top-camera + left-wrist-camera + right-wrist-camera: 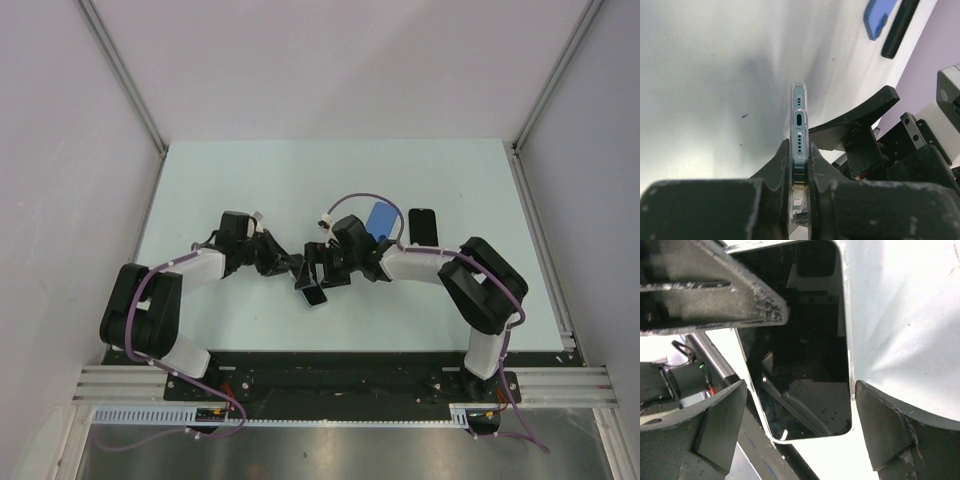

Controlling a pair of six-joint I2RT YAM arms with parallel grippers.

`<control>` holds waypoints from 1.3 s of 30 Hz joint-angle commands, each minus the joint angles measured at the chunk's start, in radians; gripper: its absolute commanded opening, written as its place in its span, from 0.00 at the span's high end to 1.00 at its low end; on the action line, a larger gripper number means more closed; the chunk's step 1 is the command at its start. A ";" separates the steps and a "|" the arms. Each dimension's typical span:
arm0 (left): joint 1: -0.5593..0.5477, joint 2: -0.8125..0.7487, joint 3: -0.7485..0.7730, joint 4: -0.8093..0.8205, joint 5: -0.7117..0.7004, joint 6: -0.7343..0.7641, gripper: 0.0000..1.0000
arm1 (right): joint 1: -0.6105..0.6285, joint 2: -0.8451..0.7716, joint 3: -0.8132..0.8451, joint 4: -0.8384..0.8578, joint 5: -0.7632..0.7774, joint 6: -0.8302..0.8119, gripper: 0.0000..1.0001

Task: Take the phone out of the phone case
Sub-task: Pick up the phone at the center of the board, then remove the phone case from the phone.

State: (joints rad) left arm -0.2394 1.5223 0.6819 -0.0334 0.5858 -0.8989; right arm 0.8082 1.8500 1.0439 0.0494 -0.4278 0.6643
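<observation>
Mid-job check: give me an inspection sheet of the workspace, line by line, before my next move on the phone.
Surface: pale table; one small dark speck.
Job's things: phone in its clear case, held between the two arms.
Clutter: blue phone-shaped item and black phone-shaped slab, side by side beyond the right arm.
Grippers: left gripper shut on the phone's faces; right gripper has a finger either side of the phone's long edges, contact unclear.
Cables: purple cable along the left arm; purple loop over the right wrist; no snag seen.
Surroundings: white walls, metal frame posts; nothing else seen.
</observation>
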 commanded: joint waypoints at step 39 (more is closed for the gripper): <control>0.126 -0.200 0.059 0.734 0.422 -0.495 1.00 | -0.170 -0.353 -0.341 1.023 -0.132 0.633 0.67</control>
State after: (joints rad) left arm -0.1188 1.3563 0.7620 0.6086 0.9798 -1.3346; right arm 0.6437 1.4498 0.6979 0.8371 -0.5999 1.2442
